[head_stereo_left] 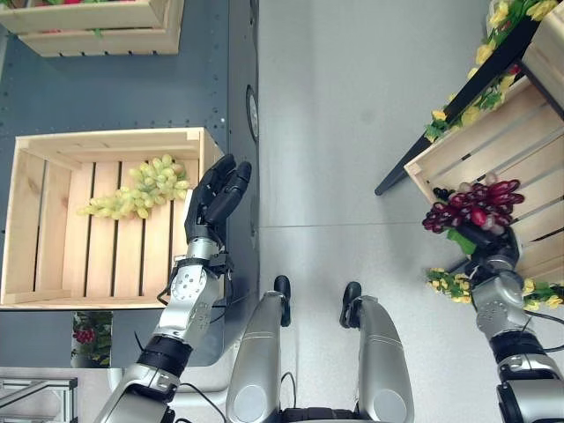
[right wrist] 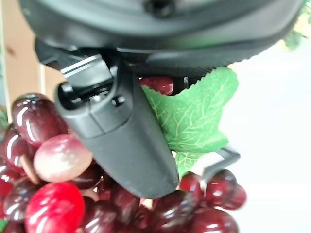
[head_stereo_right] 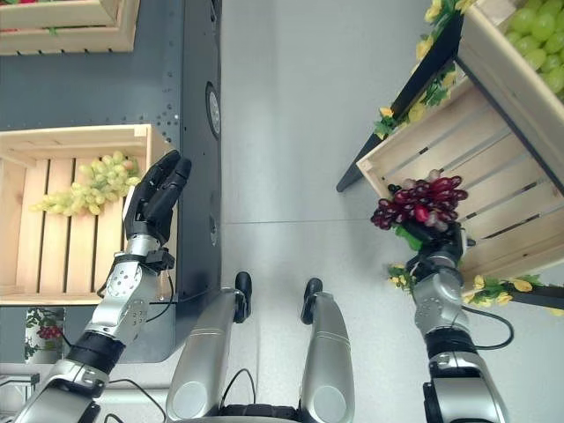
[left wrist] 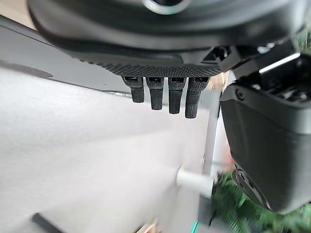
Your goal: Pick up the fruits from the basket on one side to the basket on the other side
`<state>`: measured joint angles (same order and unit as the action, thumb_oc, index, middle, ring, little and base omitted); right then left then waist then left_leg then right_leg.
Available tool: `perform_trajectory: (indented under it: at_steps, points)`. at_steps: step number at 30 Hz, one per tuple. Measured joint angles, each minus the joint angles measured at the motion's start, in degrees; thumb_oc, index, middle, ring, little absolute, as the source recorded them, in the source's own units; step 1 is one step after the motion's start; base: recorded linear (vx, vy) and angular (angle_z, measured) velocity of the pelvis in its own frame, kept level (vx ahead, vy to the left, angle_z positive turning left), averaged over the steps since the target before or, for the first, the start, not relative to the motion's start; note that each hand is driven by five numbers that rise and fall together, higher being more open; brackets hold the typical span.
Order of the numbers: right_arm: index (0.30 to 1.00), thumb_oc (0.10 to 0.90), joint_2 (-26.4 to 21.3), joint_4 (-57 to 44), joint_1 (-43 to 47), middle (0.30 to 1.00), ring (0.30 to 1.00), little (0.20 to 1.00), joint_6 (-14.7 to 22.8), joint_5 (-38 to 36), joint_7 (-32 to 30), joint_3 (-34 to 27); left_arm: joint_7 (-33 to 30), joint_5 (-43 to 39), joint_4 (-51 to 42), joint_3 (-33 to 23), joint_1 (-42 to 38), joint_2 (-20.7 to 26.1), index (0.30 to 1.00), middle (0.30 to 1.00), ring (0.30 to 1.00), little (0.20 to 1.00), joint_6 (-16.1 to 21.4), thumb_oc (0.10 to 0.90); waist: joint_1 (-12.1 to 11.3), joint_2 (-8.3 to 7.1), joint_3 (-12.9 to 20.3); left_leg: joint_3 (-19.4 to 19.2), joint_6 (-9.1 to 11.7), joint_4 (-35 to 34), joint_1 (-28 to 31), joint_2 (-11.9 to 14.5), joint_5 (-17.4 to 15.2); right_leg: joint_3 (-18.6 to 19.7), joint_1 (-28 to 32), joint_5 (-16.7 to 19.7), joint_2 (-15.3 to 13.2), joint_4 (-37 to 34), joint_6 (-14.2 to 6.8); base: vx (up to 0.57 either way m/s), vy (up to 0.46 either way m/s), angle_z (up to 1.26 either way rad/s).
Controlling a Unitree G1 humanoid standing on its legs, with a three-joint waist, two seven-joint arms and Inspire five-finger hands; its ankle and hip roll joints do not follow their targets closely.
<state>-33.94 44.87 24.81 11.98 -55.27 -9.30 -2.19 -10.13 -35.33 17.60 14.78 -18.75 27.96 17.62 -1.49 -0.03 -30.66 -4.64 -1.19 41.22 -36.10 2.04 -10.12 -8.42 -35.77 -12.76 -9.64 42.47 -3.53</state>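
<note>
A bunch of dark red grapes [head_stereo_left: 471, 205] with a green leaf [right wrist: 194, 121] sits in my right hand [head_stereo_left: 490, 242], whose thumb and fingers are curled round it, just in front of the wooden crate [head_stereo_left: 493, 150] on the right. My left hand [head_stereo_left: 220, 194] hangs with straight fingers over the right rim of the left wooden crate [head_stereo_left: 53, 220]. A bunch of green grapes [head_stereo_left: 141, 189] lies in that crate, just left of the fingertips and apart from them.
A second crate [head_stereo_left: 97, 26] stands at the far left on the dark platform [head_stereo_left: 115, 88]. Green grapes [head_stereo_right: 538, 44] fill an upper crate on the right rack, trimmed with yellow flowers [head_stereo_left: 493, 35]. Grey floor [head_stereo_left: 352, 132] lies between the sides.
</note>
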Motion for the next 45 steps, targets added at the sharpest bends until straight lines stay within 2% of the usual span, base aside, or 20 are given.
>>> perform_trajectory:
  at_steps: [6, 21, 22, 23, 31, 38, 45]
  points:
    - [0.300, 0.400, -4.61, 4.22, 4.49, 0.300, 0.300, 0.300, -1.27, -1.73, -2.04, -1.53, 0.72, 2.00, -1.84, 2.26, -1.16, 5.24, 0.900, 0.900, 0.900, 0.900, -1.36, 0.800, 0.23, -0.41, -0.18, 1.82, 0.34, 2.59, -4.23, 0.61, -0.19, 0.41, -3.16, 0.04, 1.90, 1.15, 0.23, -0.01, -0.063, 0.01]
    - [0.300, 0.400, -9.29, 10.95, 8.45, 0.300, 0.300, 0.300, -10.07, -6.04, -1.93, -1.76, 2.32, 1.91, -2.59, 3.01, -1.55, 7.65, 0.900, 0.900, 0.900, 0.900, -2.22, 0.800, -0.39, -0.98, -0.37, 2.89, 0.74, 3.84, -6.48, 1.10, -0.75, 0.42, -4.37, 0.19, 3.20, 0.73, 0.03, 0.01, -0.046, 0.00]
    - [0.564, 0.576, -9.57, 11.36, 8.48, 0.564, 0.564, 0.564, -10.91, -6.07, -1.92, -1.76, 2.61, 1.91, -2.63, 3.00, -1.55, 7.97, 0.900, 0.900, 0.900, 0.900, -2.22, 0.800, -0.42, -0.99, -0.37, 2.95, 0.59, 3.92, -6.47, 1.11, -0.84, 0.39, -4.29, 0.20, 3.23, 0.73, 0.01, 0.01, -0.032, 0.01]
    - [0.900, 0.800, -9.84, 11.93, 8.56, 0.900, 0.900, 0.900, -11.87, -6.07, -1.89, -1.76, 2.92, 1.92, -2.77, 3.03, -1.55, 8.21, 0.900, 0.900, 0.900, 0.900, -2.22, 0.800, -0.43, -1.01, -0.37, 3.06, 0.52, 4.04, -6.47, 1.12, -0.88, 0.39, -4.20, 0.21, 3.29, 0.74, -0.01, 0.01, -0.032, 0.02]
    - [0.900, 0.800, -10.60, 17.23, 8.94, 0.900, 0.900, 0.900, -15.74, -5.99, -2.24, -2.05, 3.76, 1.89, -3.27, 3.67, -1.59, 9.28, 0.900, 0.900, 0.900, 0.900, -2.26, 0.800, -0.45, -1.42, -0.28, 3.50, 0.47, 4.09, -6.40, 1.11, -0.88, 0.35, -3.88, 0.25, 3.51, 0.60, -0.06, 0.00, -0.009, 0.00]
    - [0.900, 0.800, -11.40, 18.01, 11.27, 0.900, 0.900, 0.900, -18.24, -5.94, -5.12, -2.18, 3.72, 1.91, -3.27, 5.15, -1.60, 9.46, 0.900, 0.900, 0.900, 0.900, -2.37, 0.800, -0.44, -1.25, -0.18, 3.51, 0.49, 3.95, -6.26, 1.09, -0.87, 0.32, -3.78, 0.25, 3.50, 0.52, -0.07, 0.00, 0.000, 0.00]
    - [0.900, 0.800, -11.52, 20.06, 12.36, 0.900, 0.900, 0.900, -20.38, -4.98, -5.31, -2.03, 3.64, 2.04, -3.28, 5.20, -1.63, 9.45, 0.900, 0.900, 0.900, 0.900, -2.36, 0.800, -0.73, -1.06, -0.07, 3.27, 0.60, 2.49, -4.69, 0.98, -0.73, 0.40, -2.40, 0.29, 3.45, -0.55, -0.10, 0.00, 0.031, 0.00]
